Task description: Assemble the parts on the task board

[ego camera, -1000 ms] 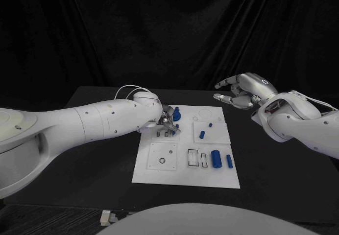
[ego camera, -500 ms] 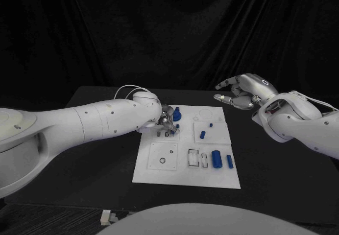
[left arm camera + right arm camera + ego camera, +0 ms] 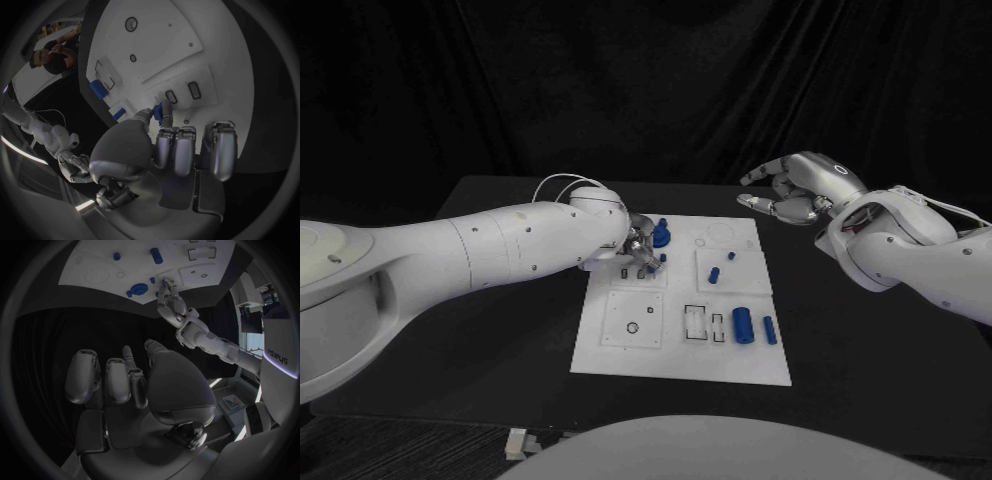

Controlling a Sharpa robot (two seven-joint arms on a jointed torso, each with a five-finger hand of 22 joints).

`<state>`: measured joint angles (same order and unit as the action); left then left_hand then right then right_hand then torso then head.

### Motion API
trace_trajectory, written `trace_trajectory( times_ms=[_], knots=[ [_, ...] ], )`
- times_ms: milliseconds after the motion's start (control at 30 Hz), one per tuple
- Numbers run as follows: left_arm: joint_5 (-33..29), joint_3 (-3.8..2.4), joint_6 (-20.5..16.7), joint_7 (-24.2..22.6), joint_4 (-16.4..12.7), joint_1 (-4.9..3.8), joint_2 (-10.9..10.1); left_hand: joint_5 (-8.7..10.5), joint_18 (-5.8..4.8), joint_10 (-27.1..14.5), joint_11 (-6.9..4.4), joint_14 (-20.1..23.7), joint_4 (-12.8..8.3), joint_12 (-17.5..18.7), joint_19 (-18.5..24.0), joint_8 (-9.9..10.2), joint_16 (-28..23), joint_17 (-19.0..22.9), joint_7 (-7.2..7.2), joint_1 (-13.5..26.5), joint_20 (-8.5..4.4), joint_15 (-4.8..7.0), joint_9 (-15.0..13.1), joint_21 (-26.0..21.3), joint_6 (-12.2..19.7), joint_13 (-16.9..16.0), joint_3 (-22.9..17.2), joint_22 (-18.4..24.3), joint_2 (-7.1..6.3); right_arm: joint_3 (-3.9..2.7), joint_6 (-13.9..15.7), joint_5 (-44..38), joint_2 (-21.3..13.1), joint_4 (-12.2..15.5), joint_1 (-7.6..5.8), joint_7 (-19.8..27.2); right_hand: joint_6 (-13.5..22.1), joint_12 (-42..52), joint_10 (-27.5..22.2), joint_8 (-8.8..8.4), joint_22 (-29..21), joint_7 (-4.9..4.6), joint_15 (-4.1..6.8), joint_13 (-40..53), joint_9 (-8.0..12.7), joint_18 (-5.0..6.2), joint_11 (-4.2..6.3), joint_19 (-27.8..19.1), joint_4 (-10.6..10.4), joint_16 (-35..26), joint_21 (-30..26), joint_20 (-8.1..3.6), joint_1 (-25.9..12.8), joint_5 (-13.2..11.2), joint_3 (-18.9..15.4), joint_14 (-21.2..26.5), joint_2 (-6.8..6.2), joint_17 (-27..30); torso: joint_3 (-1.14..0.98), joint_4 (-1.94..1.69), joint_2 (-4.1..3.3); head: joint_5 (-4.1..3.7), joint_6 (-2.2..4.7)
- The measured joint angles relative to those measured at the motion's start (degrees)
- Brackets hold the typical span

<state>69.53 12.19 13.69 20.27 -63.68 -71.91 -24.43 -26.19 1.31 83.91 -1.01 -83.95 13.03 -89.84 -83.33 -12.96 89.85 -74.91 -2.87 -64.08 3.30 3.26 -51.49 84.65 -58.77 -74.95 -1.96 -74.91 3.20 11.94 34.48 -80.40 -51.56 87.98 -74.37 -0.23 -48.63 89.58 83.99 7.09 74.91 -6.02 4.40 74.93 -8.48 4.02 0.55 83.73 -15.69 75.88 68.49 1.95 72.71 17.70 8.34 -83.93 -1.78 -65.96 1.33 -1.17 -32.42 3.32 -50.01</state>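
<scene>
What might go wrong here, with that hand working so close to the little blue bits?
The left hand pinches a small blue part at its fingertips; it might slip or tilt beside its slot. The hand also works close to the blue knob on the task board, so it may bump it.

R hand curled, prob. empty | L hand on task board

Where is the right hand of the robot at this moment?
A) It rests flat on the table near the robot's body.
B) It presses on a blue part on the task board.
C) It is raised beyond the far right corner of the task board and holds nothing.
C: the right hand is up off the task board, past its far right corner, with its fingers curled and nothing in them.
</scene>
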Motion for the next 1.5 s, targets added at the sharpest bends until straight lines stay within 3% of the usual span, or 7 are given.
trace_trajectory(
  times_ms=[333, 433, 700, 833, 1000, 1167, 1500],
  knots=[
    [0.0, 0.0, 0.03, -0.35, -0.07, 0.0, -0.28, -1.42, -0.01, 0.0, 0.0, 0.0, -2.15, 0.0, 0.0, 1.22, 0.0, 0.0, 0.32, -1.82, 0.0, 0.0, -0.65, -0.22, -0.32, 0.0, -7.44, 0.0, -1.39, 0.0, -0.8, 0.0, 0.0, 0.0, 0.01, -0.53, 0.0, 0.0, 0.0, 0.0, 0.0, 0.0, 0.0, -0.01, 0.05, 0.0, 0.0, 0.0, 0.05, 0.0, -0.27, 0.0, 0.05, 0.4, 0.05, 0.0, 0.06, 0.11, 0.0, 0.02, -0.01, 0.09, 0.0],
    [0.0, 0.0, 0.02, -0.48, -0.24, 0.0, -0.46, -2.29, -0.02, 0.0, 0.0, 0.0, -3.08, 0.0, 0.0, 1.44, 0.0, 0.0, 0.38, -1.4, 0.0, 0.0, -1.21, -0.22, -0.81, 0.0, -10.97, 0.0, -2.78, 0.0, -1.01, 0.0, -0.05, 0.0, 0.02, -0.68, 0.0, 0.0, 0.0, 0.0, 0.01, 0.0, 0.0, -0.01, 0.05, 0.0, 0.0, 0.0, 0.05, 0.0, -0.27, 0.0, 0.05, 0.4, 0.05, 0.0, 0.05, 0.11, 0.01, 0.02, -0.01, 0.13, 0.0],
    [0.01, 0.0, -0.08, -0.68, -0.96, 0.0, -1.11, -3.57, -0.02, 0.0, 0.0, 0.0, -4.71, 0.0, 0.0, 1.44, 0.0, 0.01, 0.39, -0.16, 0.0, 0.0, -2.47, -0.45, -1.23, 0.01, -16.5, 0.0, -4.09, 0.0, -1.46, 0.0, -0.08, 0.0, 0.16, -1.06, -0.21, -0.18, 0.0, 0.0, 0.04, 0.21, 0.0, -0.01, 0.05, 0.0, 0.0, 0.0, 0.2, 0.0, -0.61, 0.0, 0.25, 0.4, 0.2, 0.0, 0.26, 0.18, 0.01, 0.03, 0.01, 0.26, 0.0],
    [0.01, 0.0, -0.38, -0.69, -2.02, 0.0, -1.96, -3.77, -0.03, 0.0, 0.0, 0.0, -5.7, 0.0, 0.0, 1.43, 0.0, 0.01, 0.19, 0.83, 0.0, 0.0, -3.33, -0.45, -1.43, 0.01, -19.43, 0.0, -5.38, 0.0, -1.66, 0.0, -0.14, 0.01, 0.27, -1.22, -0.21, -0.24, 0.0, 0.0, 0.04, 0.21, 0.0, -0.01, 0.05, 0.0, 0.0, 0.0, 0.21, 0.0, -0.61, 0.0, 0.36, 0.4, 0.21, 0.0, 0.36, 0.24, 0.01, 0.03, 0.01, 0.35, 0.0],
    [0.02, 0.0, -1.29, -0.66, -4.58, 0.0, -4.06, -2.27, -0.03, 0.0, 0.0, 0.0, -5.77, 0.0, 0.0, 1.43, 0.0, 0.01, 0.19, 1.65, 0.0, 0.0, -3.83, -0.45, -1.44, 0.01, -20.6, 0.01, -6.19, 0.0, -1.86, 0.0, -0.35, 0.04, 0.37, -1.4, -0.2, -0.24, 0.0, 0.0, 0.04, 0.21, 0.0, -0.01, 0.1, 0.0, 0.0, 0.0, 0.21, 0.0, -0.61, 0.0, 0.36, 0.4, 0.21, 0.0, 0.36, 0.24, 0.01, 0.03, 0.01, 0.31, 0.0],
    [0.02, 0.0, -2.52, -0.4, -6.66, 0.0, -6.05, -1.84, -0.03, 0.0, 0.0, 0.0, -5.61, 0.0, 0.0, 1.43, 0.0, 0.01, 0.19, 2.33, 0.0, 0.0, -4.09, -0.45, -1.44, 0.01, -20.76, 0.01, -6.06, 0.0, -2.05, 0.0, -0.45, 0.02, 0.57, -1.56, -0.21, -0.24, 0.0, 0.0, 0.03, 0.21, 0.0, -0.02, 0.09, 0.0, 0.0, 0.0, 0.21, 0.0, -0.61, 0.0, 0.36, 0.55, 0.21, 0.0, 0.36, 0.34, 0.01, 0.03, 0.01, 0.4, 0.0],
    [0.02, 0.01, -3.73, 0.99, -7.78, 0.0, -6.93, -0.55, -0.04, 0.0, 0.0, 0.0, -5.13, 0.0, 0.0, 1.43, 0.0, 0.01, 0.41, 4.24, 0.0, 0.0, -4.54, -0.45, -1.64, 0.02, -21.4, 0.01, -5.73, 0.0, -2.64, 0.01, -0.43, -0.14, 0.88, -1.84, -0.41, -0.24, 0.0, 0.0, 0.03, 0.0, 0.0, -0.02, 0.24, 0.0, 0.0, 0.0, 0.69, -0.23, -1.27, 0.0, 0.74, 1.34, 0.69, 0.0, 0.74, 0.51, -0.01, 0.04, 0.02, 0.74, 0.0]
  ],
)
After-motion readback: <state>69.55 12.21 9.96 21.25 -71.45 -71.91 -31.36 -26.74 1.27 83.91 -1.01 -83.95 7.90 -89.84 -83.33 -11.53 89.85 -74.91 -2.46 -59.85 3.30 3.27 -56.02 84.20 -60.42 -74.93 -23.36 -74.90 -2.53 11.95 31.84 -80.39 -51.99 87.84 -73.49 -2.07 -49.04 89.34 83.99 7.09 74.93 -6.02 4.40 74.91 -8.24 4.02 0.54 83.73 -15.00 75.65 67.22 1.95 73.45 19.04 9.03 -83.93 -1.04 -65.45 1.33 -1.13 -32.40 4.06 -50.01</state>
